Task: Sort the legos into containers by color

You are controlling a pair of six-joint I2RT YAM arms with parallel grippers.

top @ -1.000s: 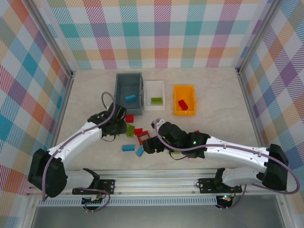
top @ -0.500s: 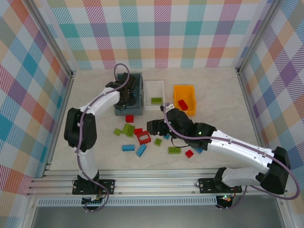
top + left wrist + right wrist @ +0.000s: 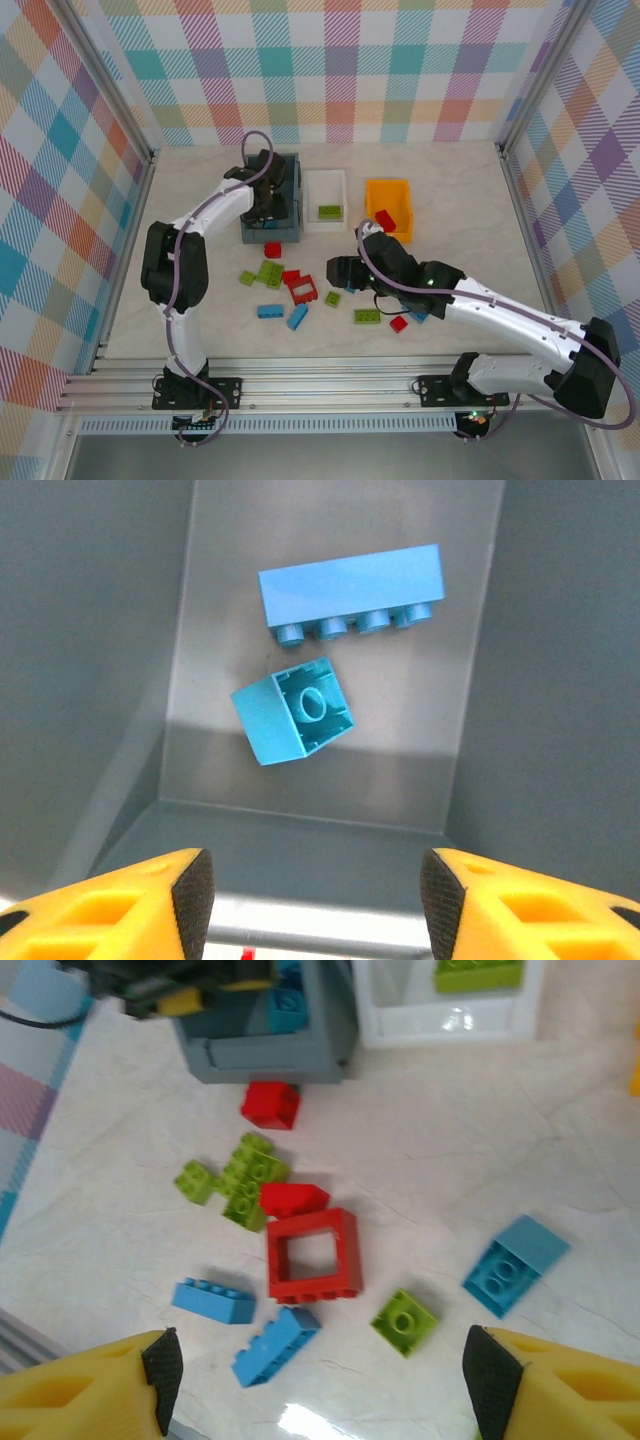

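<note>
Marbled tabletop (image 3: 450, 200) bears glossy studded legos (image 3: 212, 1301), smooth rectangular bins (image 3: 388, 183).

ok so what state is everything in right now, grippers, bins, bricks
left gripper, open, empty, over the grey-blue bin
right gripper, open, empty, above the loose bricks
grey-blue bin, holds two blue bricks
white bin, holds one green brick
orange bin, holds one red brick
loose bricks, unsorted on the table, red, blue and green mixed
</note>
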